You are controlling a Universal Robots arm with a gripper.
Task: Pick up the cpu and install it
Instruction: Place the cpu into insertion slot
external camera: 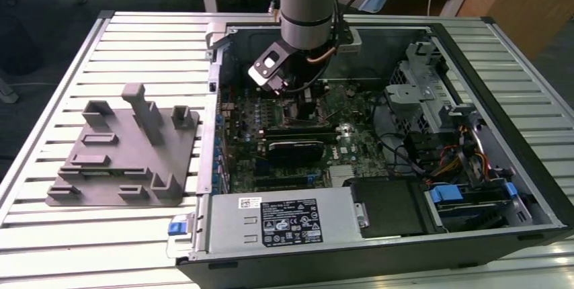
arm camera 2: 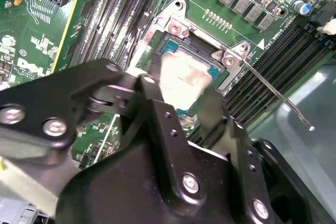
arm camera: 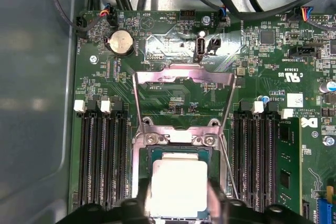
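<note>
In the exterior view the arm hangs into an open computer case (external camera: 377, 262) on the counter (external camera: 134, 33). The end effector (external camera: 300, 104) is low over the motherboard (external camera: 242, 121), and a grey fixture block (external camera: 126, 154) lies well apart from it.

In the second wrist view the end effector (arm camera 2: 181, 100) is open around the cpu (arm camera 2: 186, 77). Its fingers (arm camera 2: 152, 98) stand at two opposite edges of the chip at the socket, and a thin lever (arm camera 2: 278, 98) stands just beside.

In the first wrist view the cpu (arm camera: 178, 184) sits between the tips. The raised socket frame (arm camera: 184, 77) is just beyond them, with memory slots (arm camera: 102, 156) on either side.
</note>
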